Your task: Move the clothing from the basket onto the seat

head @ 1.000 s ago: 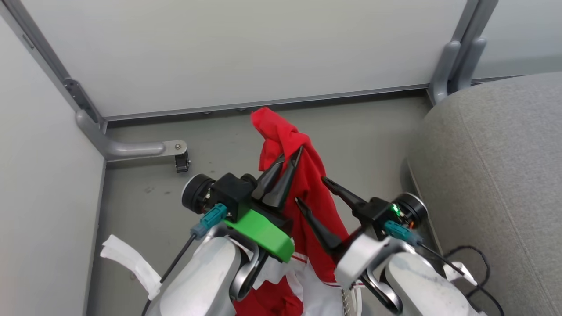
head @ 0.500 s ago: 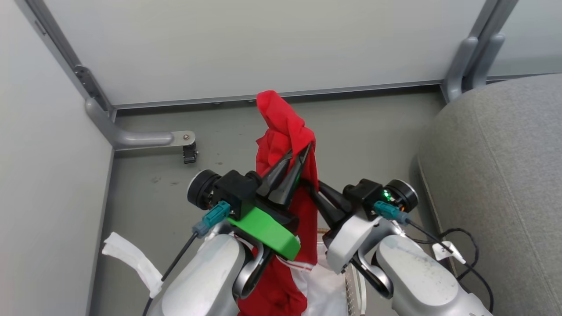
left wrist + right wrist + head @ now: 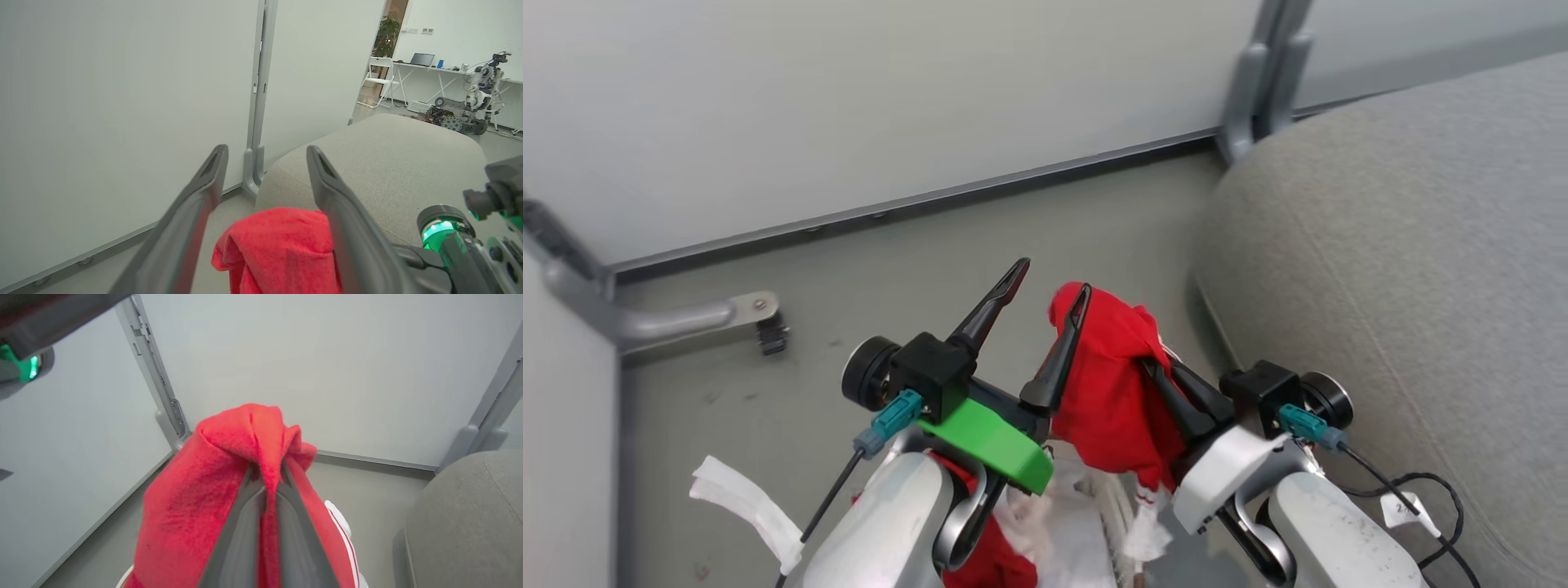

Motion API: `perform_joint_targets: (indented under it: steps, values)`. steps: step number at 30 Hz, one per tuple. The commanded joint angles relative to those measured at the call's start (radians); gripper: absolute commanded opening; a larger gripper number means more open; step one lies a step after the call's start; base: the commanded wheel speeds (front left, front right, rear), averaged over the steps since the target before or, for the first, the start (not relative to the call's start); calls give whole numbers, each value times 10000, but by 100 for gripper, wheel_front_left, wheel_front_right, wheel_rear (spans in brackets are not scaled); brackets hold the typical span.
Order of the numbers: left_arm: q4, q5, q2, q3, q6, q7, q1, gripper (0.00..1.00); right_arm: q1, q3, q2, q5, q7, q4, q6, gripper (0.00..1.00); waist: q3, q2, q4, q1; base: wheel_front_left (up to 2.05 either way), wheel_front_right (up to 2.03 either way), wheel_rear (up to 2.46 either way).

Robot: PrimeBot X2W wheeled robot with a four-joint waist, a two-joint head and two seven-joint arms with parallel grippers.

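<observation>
Basket (image 3: 1117,500), blurred, low between arms; red cloth (image 3: 992,563) there, half hidden. Right pincer (image 3: 1150,366) pinched tight on red garment (image 3: 1107,392), held up beside sofa (image 3: 1380,245). Left pincer (image 3: 1052,279) spread wide, empty, one finger (image 3: 1058,359) just beside garment.

No legible text anywhere; the small white tag (image 3: 1401,510) at lower right of the head view carries dark marks, too blurred to read.
</observation>
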Motion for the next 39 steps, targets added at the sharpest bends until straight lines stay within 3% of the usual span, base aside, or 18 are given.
perform_joint_targets:
  steps: [1,11,18,27,34,39]
  values:
    - [-36,110,77,56,-30,4,182,100,120,-25,-55,61,-51,-126,-10,0,29,0,-1354,0,0,0,0]
    - [169,113,123,-3,-30,4,383,100,329,77,-280,255,-51,-384,-10,0,75,0,-3434,0,0,0,0]
    - [275,133,179,-233,-30,6,281,100,-301,128,-810,163,-51,-480,-10,0,474,0,-4017,0,0,0,0]
    - [335,15,388,-675,-30,4,-88,100,-2482,3,-2172,-161,-51,-323,-10,0,1332,0,-3867,0,0,0,0]
    - [259,194,692,-836,-30,4,-575,100,-4680,-1085,-3376,-264,-51,316,-12,0,2270,0,-3232,0,0,0,0]
    - [252,179,760,-920,-30,6,-871,100,-5800,-1994,-3884,-336,-51,1241,-12,0,2779,0,-2740,0,0,0,0]
